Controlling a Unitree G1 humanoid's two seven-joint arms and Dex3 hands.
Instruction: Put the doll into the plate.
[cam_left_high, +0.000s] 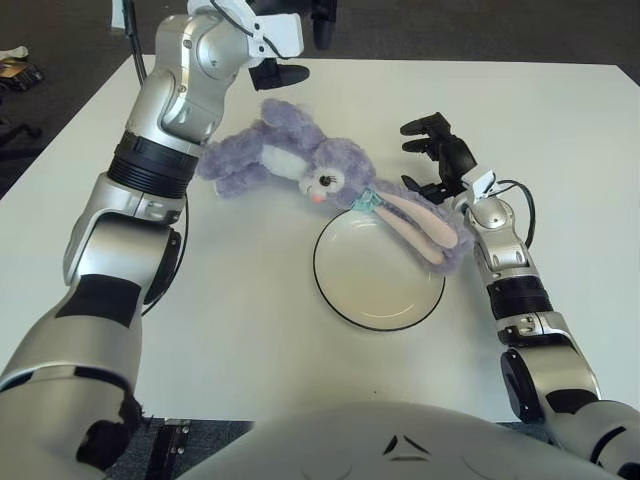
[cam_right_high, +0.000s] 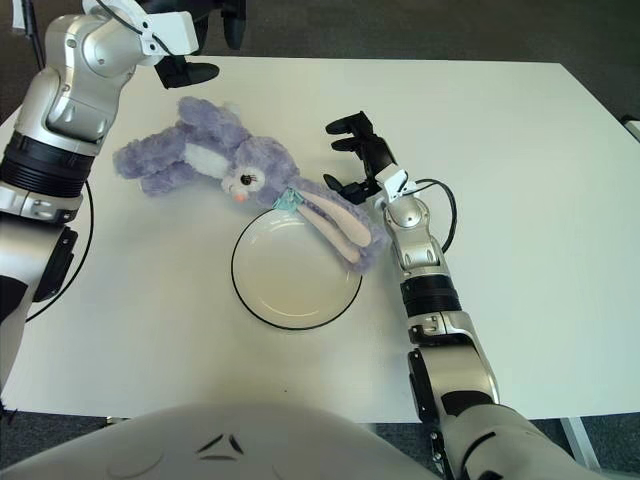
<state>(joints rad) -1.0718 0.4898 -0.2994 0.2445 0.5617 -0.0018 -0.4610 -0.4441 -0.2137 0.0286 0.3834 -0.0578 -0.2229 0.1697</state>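
Observation:
A purple plush rabbit doll (cam_left_high: 290, 160) lies on its side on the white table. Its long pink-lined ears (cam_left_high: 425, 232) reach over the upper right rim of the white plate (cam_left_high: 370, 285), which has a thin black edge; its body lies up and left of the plate. My right hand (cam_left_high: 433, 150) is just right of the doll's head, above the ears, with its black fingers spread and holding nothing. My left hand (cam_left_high: 290, 60) is raised near the table's far edge, above the doll's feet, with fingers closed and empty.
The white table (cam_left_high: 250, 330) stretches wide to the left, front and right of the plate. Dark floor lies beyond its far and left edges, with some clutter (cam_left_high: 15, 65) at the far left.

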